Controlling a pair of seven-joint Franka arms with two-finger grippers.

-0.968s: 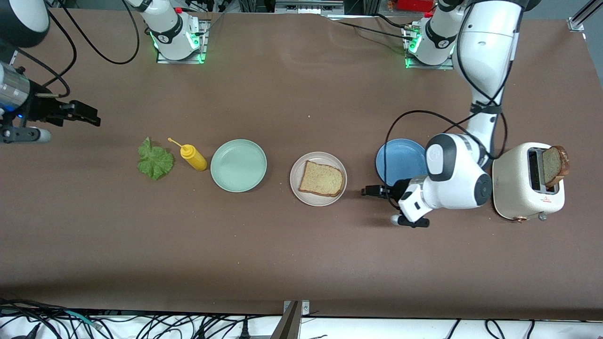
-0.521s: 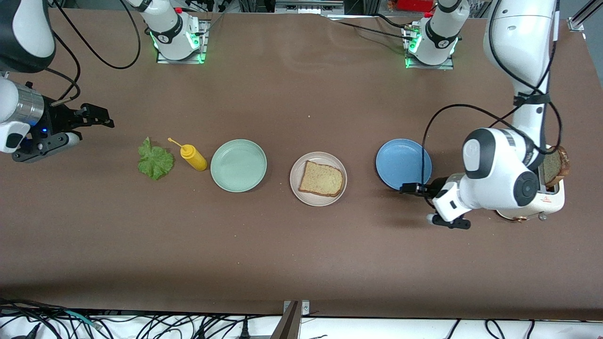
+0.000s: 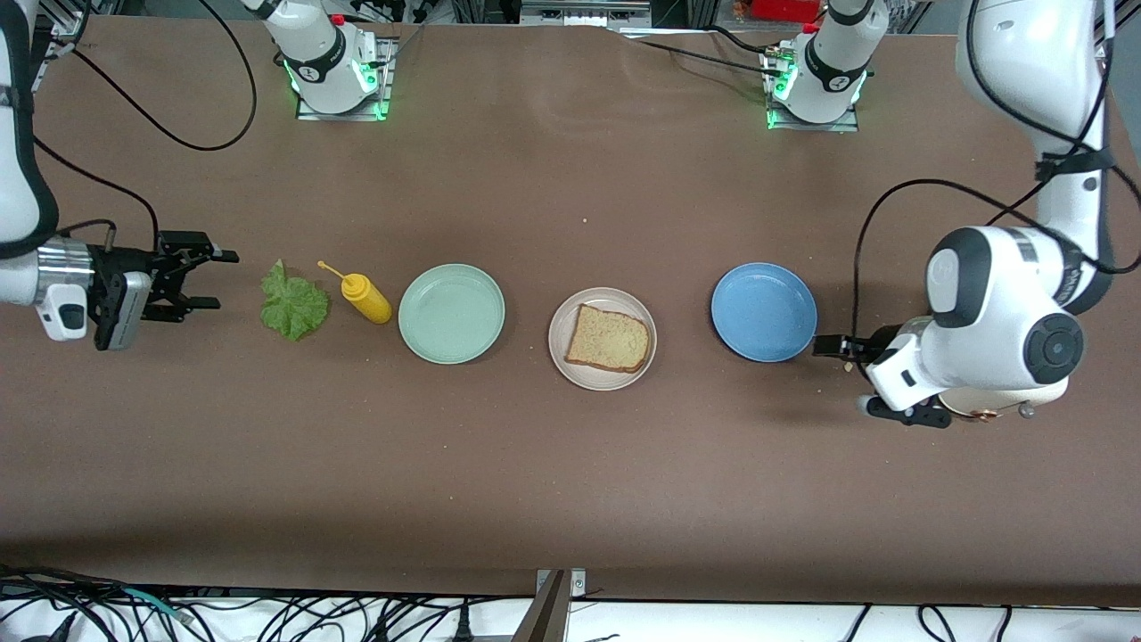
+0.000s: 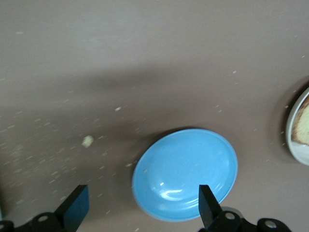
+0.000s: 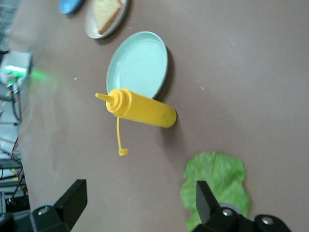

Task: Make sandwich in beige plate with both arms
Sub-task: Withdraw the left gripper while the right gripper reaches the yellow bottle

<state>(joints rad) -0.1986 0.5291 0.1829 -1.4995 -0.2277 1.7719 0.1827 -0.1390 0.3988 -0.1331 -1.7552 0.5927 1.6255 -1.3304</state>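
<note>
The beige plate holds one slice of brown bread; both show in the left wrist view's edge. The green lettuce leaf lies on the table toward the right arm's end. My right gripper is open and empty beside the leaf, well above the table; in its wrist view the lettuce lies by one finger. My left gripper is open and empty, well above the table beside the blue plate; its wrist view looks onto that plate. A second bread slice is hidden.
A yellow mustard bottle lies between the lettuce and a mint-green plate. A white toaster is mostly hidden under the left arm's wrist at that arm's end. Cables hang along the table edge nearest the front camera.
The left arm has swung away from the beige plate past the blue plate and now covers the toaster. The right gripper has moved closer to the lettuce.
</note>
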